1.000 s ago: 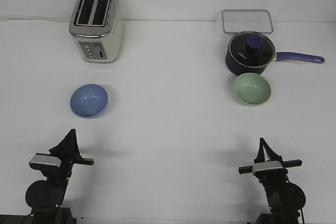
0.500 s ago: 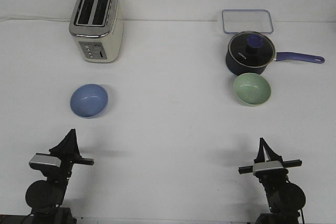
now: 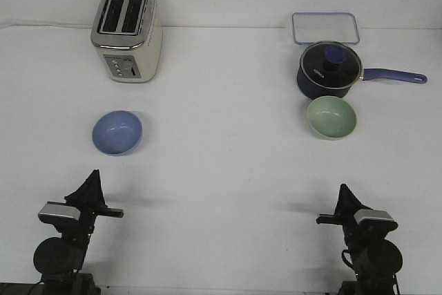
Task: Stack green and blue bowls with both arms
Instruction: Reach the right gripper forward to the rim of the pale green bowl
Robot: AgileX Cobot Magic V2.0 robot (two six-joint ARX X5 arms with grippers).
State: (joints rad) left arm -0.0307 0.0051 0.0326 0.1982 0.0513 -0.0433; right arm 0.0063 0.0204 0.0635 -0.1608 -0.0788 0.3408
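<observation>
Front view: both arms sit at the near edge of the white bench (image 3: 221,170), their bases cut off by the lower edge of the picture. The left pincer (image 3: 92,179) tapers to a single dark point aimed away from the camera, and I cannot tell whether its fingers are parted or pressed together. The right pincer (image 3: 343,193) shows the same pointed shape, and its state also cannot be told. Neither one holds anything.

The blue bowl (image 3: 117,131) stands upright on the bench's left half, well ahead of the left pincer and nearer than the toaster (image 3: 128,32). It is round, glossy and pale periwinkle, and nothing lies in it. The green bowl (image 3: 331,117) stands upright on the right half, pale mint and of like size, with nothing inside. Its far rim lies just beside the dark saucepan (image 3: 329,70); whether they touch is unclear. The saucepan's glass lid with its blue knob hides what is inside, and its handle points right. Behind it lies a clear rectangular container (image 3: 325,28), flat, with contents hard to make out. The two bowls are well apart.
</observation>
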